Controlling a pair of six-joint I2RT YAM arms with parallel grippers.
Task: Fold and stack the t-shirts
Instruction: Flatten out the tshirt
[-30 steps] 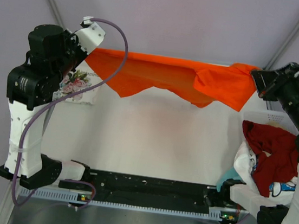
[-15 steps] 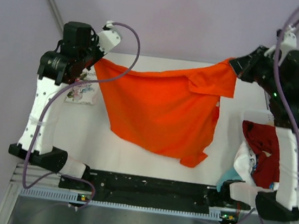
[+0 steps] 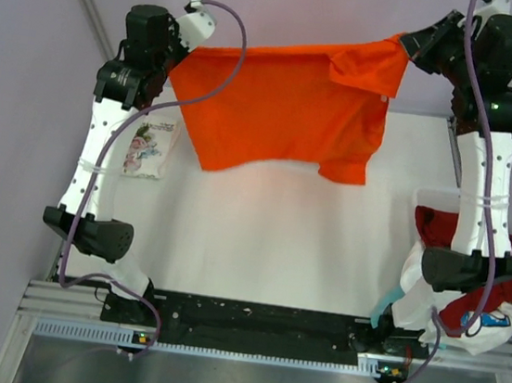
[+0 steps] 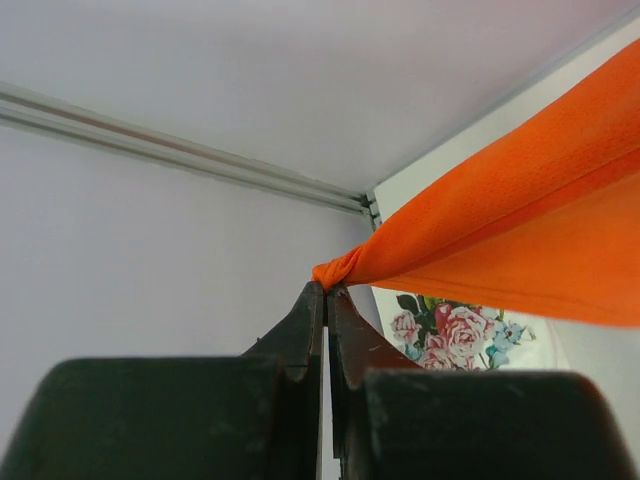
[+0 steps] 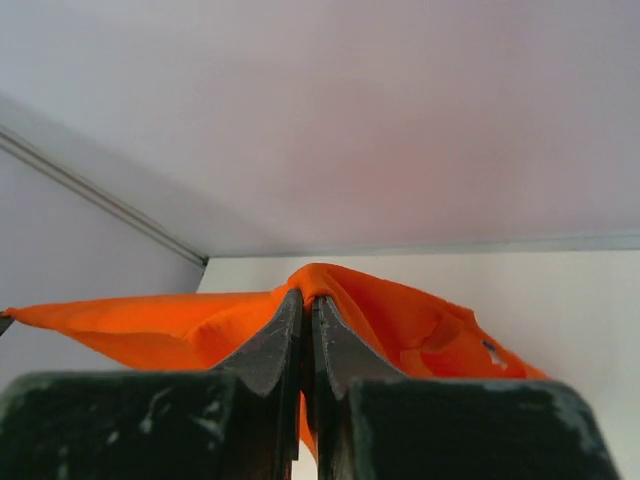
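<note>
Both end effectors pinch the orange t-shirt [image 3: 286, 102] (wrist views confirm).

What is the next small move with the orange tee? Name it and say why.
Probably lower both arms together toward the table to lay the orange tee flat. The left gripper and right gripper each pinch a top corner, and the shirt hangs spread between them above the far half of the table.
</note>
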